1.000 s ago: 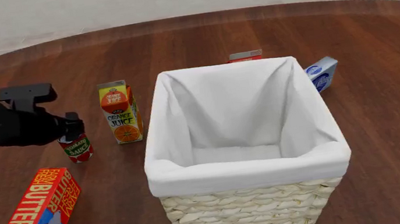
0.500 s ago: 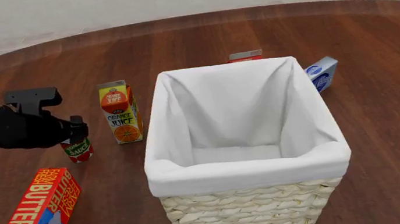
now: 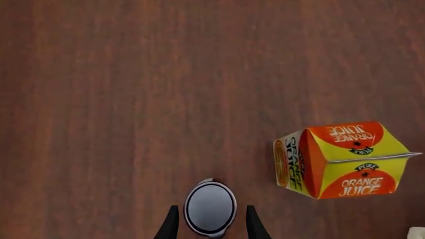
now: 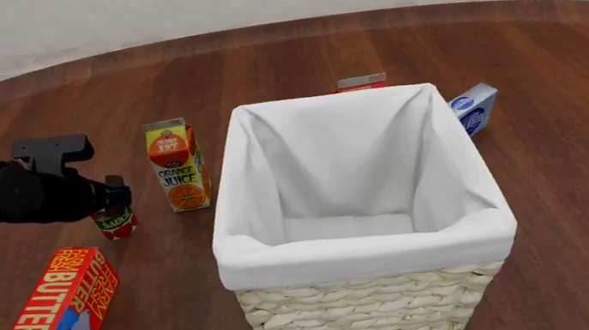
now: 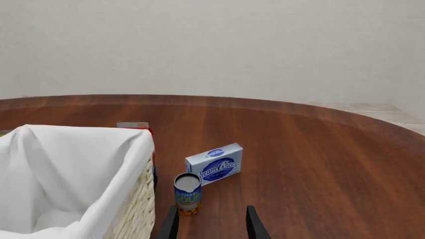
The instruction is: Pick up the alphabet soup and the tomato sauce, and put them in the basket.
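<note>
On the left side of the wooden table (image 4: 291,53) we find the left gripper (image 4: 111,193) lowered over the tomato sauce (image 4: 116,224), a small red-and-green can standing upright just beside the orange juice carton (image 4: 177,165). From the left wrist camera we look straight down on the can's grey metal top (image 3: 210,207), with one finger (image 3: 169,226) on either side of it; the jaws are spread only a little wider than the can, and we cannot tell whether the pads actually touch it. The basket (image 4: 371,314) sits in the middle of the table, its white liner folded over the rim, and we see nothing lying in the part of it that shows. The alphabet soup (image 5: 187,193) stands upright just outside the basket's right wall, near a blue-and-white cream cheese box (image 5: 214,164); the front camera does not show the can. The right gripper (image 5: 211,226) hangs well back from it, fingers apart with nothing between them. A red butter box (image 4: 63,309) lies near the table's front left.
</note>
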`<state>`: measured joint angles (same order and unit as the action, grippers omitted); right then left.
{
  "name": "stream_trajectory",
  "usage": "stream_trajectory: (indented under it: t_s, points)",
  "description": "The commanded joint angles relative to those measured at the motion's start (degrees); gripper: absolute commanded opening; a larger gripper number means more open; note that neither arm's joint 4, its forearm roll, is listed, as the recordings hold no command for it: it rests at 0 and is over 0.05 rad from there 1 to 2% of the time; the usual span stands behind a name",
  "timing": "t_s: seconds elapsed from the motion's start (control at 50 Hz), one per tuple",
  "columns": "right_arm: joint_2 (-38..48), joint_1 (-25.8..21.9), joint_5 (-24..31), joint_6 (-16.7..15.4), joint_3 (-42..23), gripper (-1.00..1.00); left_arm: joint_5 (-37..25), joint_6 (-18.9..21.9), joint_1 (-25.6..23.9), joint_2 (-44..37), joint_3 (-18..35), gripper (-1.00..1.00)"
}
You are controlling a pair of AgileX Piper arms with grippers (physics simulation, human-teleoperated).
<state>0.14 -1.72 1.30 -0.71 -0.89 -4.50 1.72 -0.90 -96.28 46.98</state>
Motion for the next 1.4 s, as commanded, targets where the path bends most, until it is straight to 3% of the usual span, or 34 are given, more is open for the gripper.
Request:
stream_trajectory:
  t_s: [0.02,0.66,1.04,1.06,1.4]
  points:
    - [-0.1,0.1,0.1,0.1,0.0,1.00,0.5,0.0,-0.1,-0.7,-0.2,1.00]
    - [0.1,0.0,0.1,-0.1,-0.1,1.00,2.4,-1.2,-0.9,-2.6,-1.2,1.00]
    - [-0.1,-0.1,0.1,-0.1,0.0,1.00,2.7,0.2,0.0,-2.5,-1.3,1.00]
    - [-0.1,-0.1,0.1,-0.1,0.0,1.00,2.7,0.5,0.3,-2.5,-1.2,-1.00]
    - [0.0,0.0,-0.1,-0.2,0.1,1.00,2.9,1.2,0.8,-2.3,-0.6,-1.00]
